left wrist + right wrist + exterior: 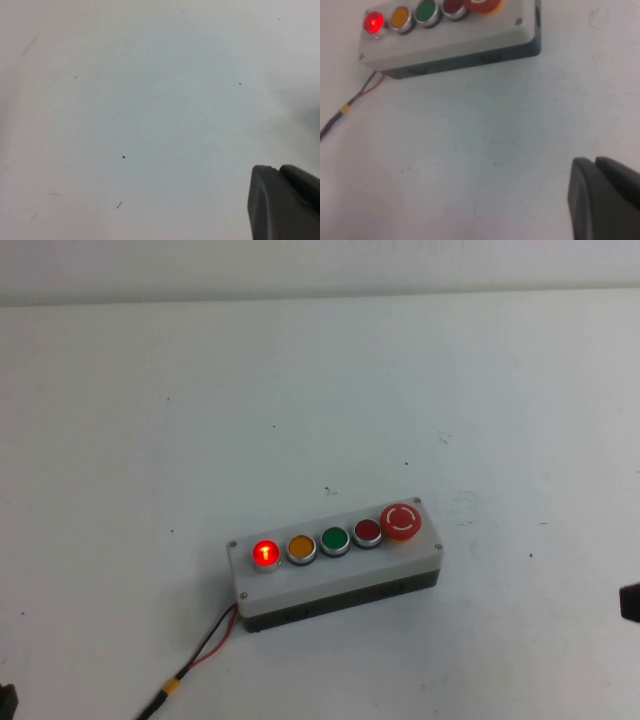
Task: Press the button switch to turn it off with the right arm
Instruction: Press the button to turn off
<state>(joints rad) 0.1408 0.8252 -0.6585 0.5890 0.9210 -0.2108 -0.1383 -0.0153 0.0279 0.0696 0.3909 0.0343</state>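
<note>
**Lit red button waiting, both arms hanging back**

The button switch (266, 553) is glowing red at the left end of the grey box (335, 580), sitting mid-table (150, 440). Beside it are running orange (301, 547), green (335, 539), dark red (367, 531) buttons and a mushroom button (401, 521) bearing white arrows. Red-black wires (205, 650) are trailing off the box's left end. The right gripper (606, 200) is hovering near the table's right edge, well apart; the left gripper (282, 202) is hanging over bare tabletop. Both grippers are closed and empty.
</note>
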